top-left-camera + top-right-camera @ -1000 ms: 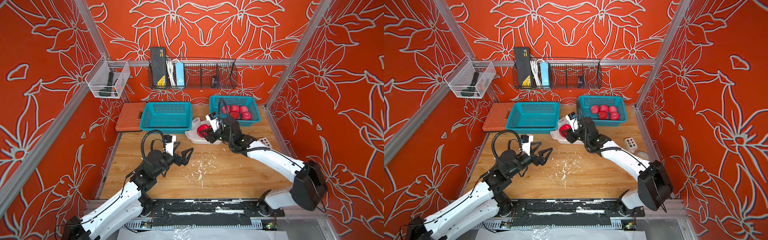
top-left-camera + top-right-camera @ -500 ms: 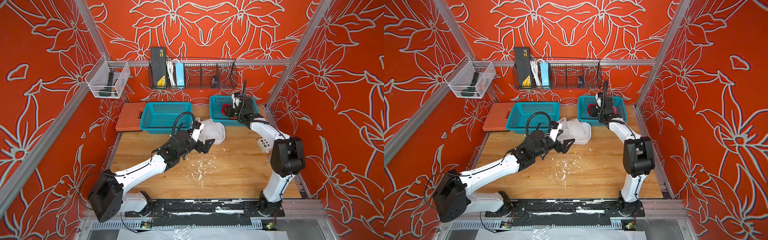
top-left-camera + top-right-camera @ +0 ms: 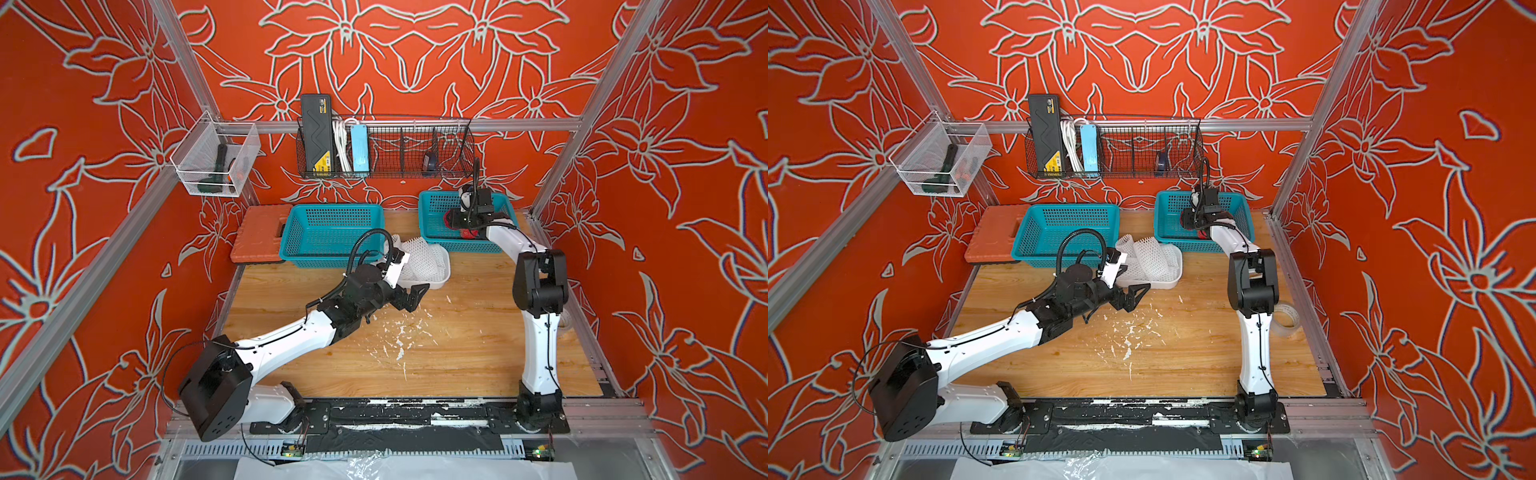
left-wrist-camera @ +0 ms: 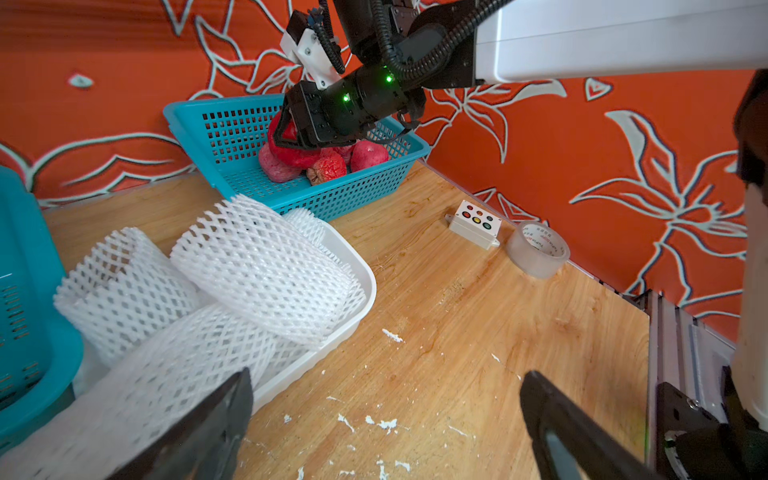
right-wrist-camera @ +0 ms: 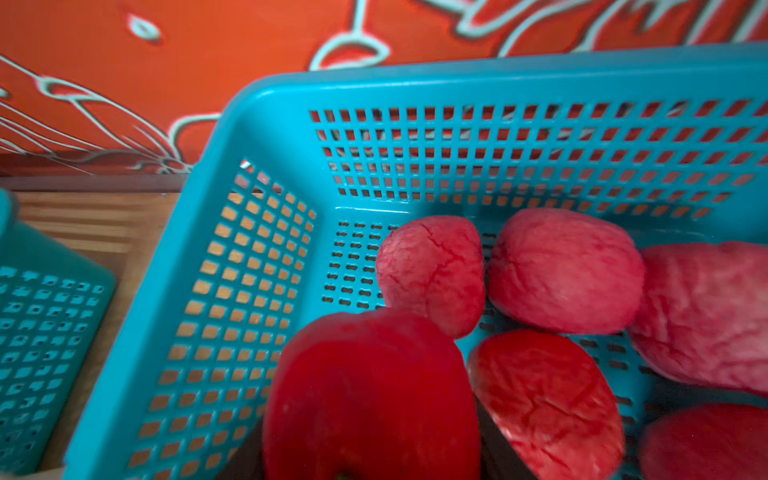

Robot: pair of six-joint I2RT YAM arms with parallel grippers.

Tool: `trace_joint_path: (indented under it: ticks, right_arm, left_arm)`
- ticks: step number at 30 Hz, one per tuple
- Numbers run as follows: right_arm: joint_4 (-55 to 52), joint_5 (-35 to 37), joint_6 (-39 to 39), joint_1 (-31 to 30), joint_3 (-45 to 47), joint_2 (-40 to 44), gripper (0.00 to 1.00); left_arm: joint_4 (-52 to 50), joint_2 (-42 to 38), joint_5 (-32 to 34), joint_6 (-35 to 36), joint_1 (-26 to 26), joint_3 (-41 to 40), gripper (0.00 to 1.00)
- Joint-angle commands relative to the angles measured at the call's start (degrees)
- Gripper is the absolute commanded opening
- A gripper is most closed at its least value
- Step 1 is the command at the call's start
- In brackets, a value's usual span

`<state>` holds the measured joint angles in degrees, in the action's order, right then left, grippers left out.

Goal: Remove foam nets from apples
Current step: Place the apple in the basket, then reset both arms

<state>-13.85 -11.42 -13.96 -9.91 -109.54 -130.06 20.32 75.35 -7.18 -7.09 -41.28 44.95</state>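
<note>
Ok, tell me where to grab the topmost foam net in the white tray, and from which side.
Pinch the soft mesh wall of the topmost foam net at its end nearest the table-side rim of the white tray. Bring the open left gripper in from the bare table side: the net lies on its side across the others, and the teal basket crowds the opposite side.

A: Top views?
B: Bright, even, diffuse light. Faint shadows on the table (image 3: 478,353). Sharp, colours saturated.
A: Wrist views?
B: Wide-angle bowing at the edges. The near apple (image 5: 370,395) is blurred, possibly motion. The foam nets (image 4: 257,270) are crisp mid-frame, soft in the corner.
</note>
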Motion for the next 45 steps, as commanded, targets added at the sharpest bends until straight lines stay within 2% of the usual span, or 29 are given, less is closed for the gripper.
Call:
trace_joint_path:
  ticks: [1,6,9,11,14,17,21,25,29,32,34,37,40,42,44,45]
  right_arm:
    - [-3.74,-0.43,1.11,0.23,-3.45,-2.02,0.34]
    - [-4.26,0.12,1.45,0.18,-2.49,2.32,0.65]
    - [-2.12,0.57,2.50,0.24,1.97,8.57,0.72]
    - [1.19,0.19,2.90,0.22,7.13,14.62,0.78]
    - [1.78,0.90,4.57,0.25,11.68,22.14,0.86]
    - [2.73,2.08,6.13,0.40,15.74,27.70,0.94]
    - [-0.04,0.68,5.99,0.86,18.88,32.83,0.96]
    - [10.59,-1.61,1.84,0.72,35.49,44.63,0.95]
    - [25.18,7.47,-2.50,-0.97,58.35,60.01,0.94]
    - [32.88,17.18,-1.39,-2.89,70.72,68.50,0.93]
    - [31.32,22.15,-1.40,-3.68,74.74,72.34,0.93]
    - [33.84,26.86,4.71,-5.97,82.02,77.43,0.93]
    - [40.63,35.97,6.40,-6.82,89.96,81.53,0.94]
    - [46.06,36.97,9.09,-6.87,93.34,81.28,0.98]
    - [45.62,39.08,9.29,-6.79,93.16,79.09,0.98]
    - [45.85,39.61,9.73,-6.79,92.90,77.53,0.98]
  left_arm:
    - [2.99,-1.66,2.61,1.03,0.05,-1.46,0.98]
    - [8.04,-5.90,6.83,0.92,2.44,-5.97,0.98]
    - [9.17,-10.47,9.42,0.85,5.88,-8.76,0.98]
    - [11.49,-14.67,13.51,1.68,7.71,-12.45,0.98]
    - [17.28,-21.92,21.32,4.96,8.09,-20.66,0.98]
    - [20.14,-26.42,25.88,4.53,8.62,-27.32,0.98]
    - [17.94,-28.65,26.64,4.10,9.02,-29.67,0.98]
    - [18.75,-29.15,29.64,6.23,8.95,-31.89,0.98]
    - [24.63,-31.61,36.84,10.58,8.95,-37.41,0.98]
    - [30.78,-33.82,38.79,12.69,9.06,-42.89,0.98]
    - [34.91,-33.83,39.85,14.20,9.45,-45.68,0.98]
    - [35.39,-32.51,41.17,15.53,10.12,-46.32,0.98]
    - [38.81,-28.16,40.46,14.96,13.25,-47.07,0.98]
    - [40.96,-24.86,37.94,13.27,16.73,-46.98,0.98]
    - [43.61,-20.86,34.17,10.07,21.16,-46.68,0.98]
    - [41.72,-19.38,33.15,9.12,22.70,-45.43,0.98]
